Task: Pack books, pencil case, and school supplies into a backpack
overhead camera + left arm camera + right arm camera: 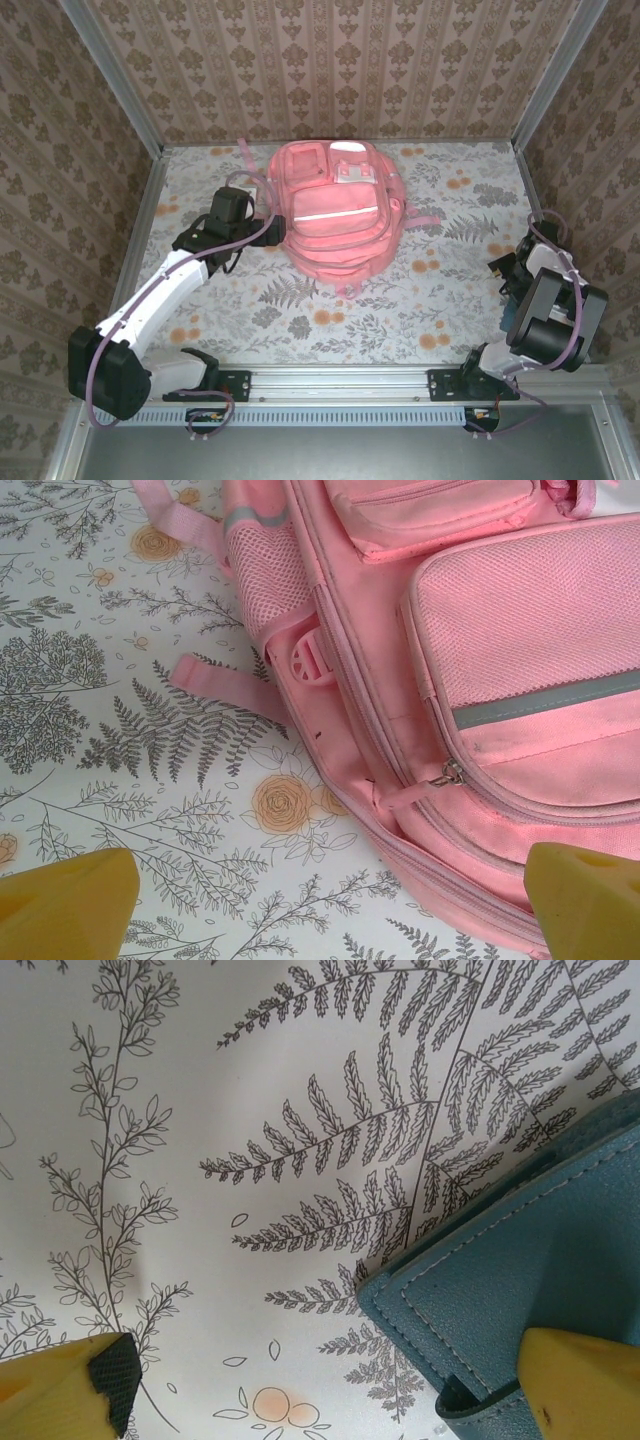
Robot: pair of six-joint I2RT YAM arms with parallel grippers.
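Observation:
The pink backpack [335,220] lies flat in the middle of the table with its front pockets up and zips shut. My left gripper [232,208] hovers at its left side, open and empty [325,900]; its wrist view shows the backpack's [520,680] side seam, a zip pull [452,773] and a loose strap [225,685]. My right gripper [510,268] is at the right edge, open [330,1385]. A corner of a teal-blue stitched item [520,1260] lies on the cloth partly under its right finger [585,1385]. I cannot tell whether that is the pencil case or a book.
A floral-printed cloth [450,300] covers the table. Patterned walls close off the back and both sides. The metal rail [340,380] carrying the arm bases runs along the near edge. Backpack straps [420,220] trail onto the cloth on the right.

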